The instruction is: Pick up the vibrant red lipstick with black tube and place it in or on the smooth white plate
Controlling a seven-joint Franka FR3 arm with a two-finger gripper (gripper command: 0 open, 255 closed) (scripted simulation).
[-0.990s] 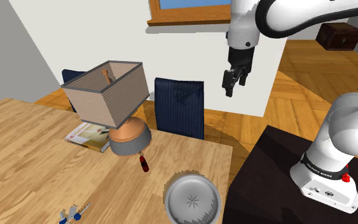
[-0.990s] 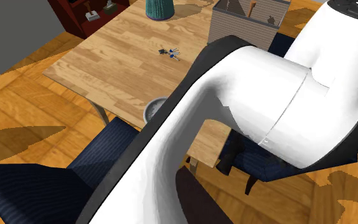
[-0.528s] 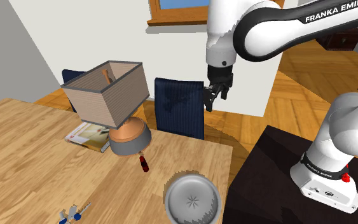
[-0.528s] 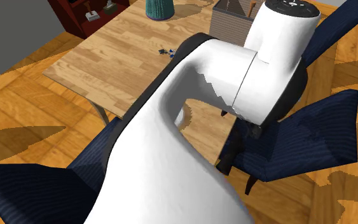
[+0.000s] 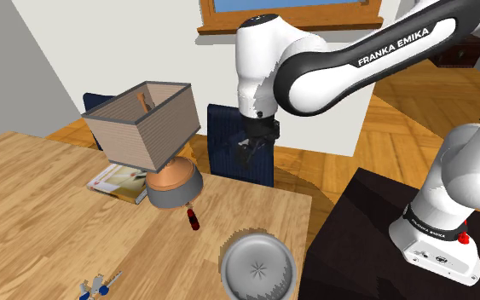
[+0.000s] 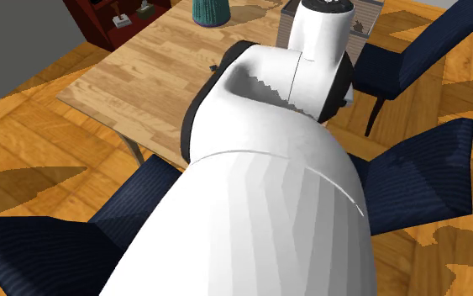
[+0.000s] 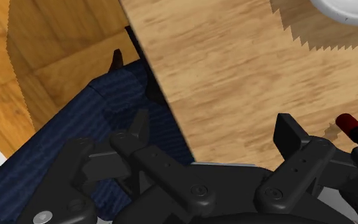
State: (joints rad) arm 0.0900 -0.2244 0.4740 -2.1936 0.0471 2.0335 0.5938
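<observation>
- The stand [image 5: 374, 223], a dark box, is nearest in the shoulder view. It sits against the short end of the table [image 5: 50, 230], so the arm has to reach out over that edge to work.
- Just past the edge lies the plate [image 5: 257, 269], pale grey with a raised rim. It is at the table end closest to the stand, so the carry to it should be short.
- Next comes the lipstick [image 5: 192, 218], flat on the wood with a red end and a dark tube. It lies between the plate and a lamp's copper-and-grey base [image 5: 173, 187]. It is clear of the plate and just beside the lamp's foot; I cannot tell whether it touches the lamp.
- Since it lies flat, it probably needs a pinch from above, across its narrow body.
- The lamp's tilted square shade sits on its base and leans out above it. A descent that keeps to the plate side of the lipstick looks safer.
- Farther out, the gripper [image 5: 248, 155] hangs pointing down over the table's far edge, in front of a navy chair [image 5: 240, 141]. It is well above the lipstick and beyond it.
- In the wrist view its 2 fingers [image 7: 139, 125] stand wide apart with nothing between them. The lipstick's red tip [image 7: 353, 125] shows off beside 1 finger, not in the gap.
- This looks like the approach step. The hand would need to centre over the tube before lowering.
- Farthest back are a white wall [image 5: 76, 43] and a wooden window sill [image 5: 229, 30].
</observation>
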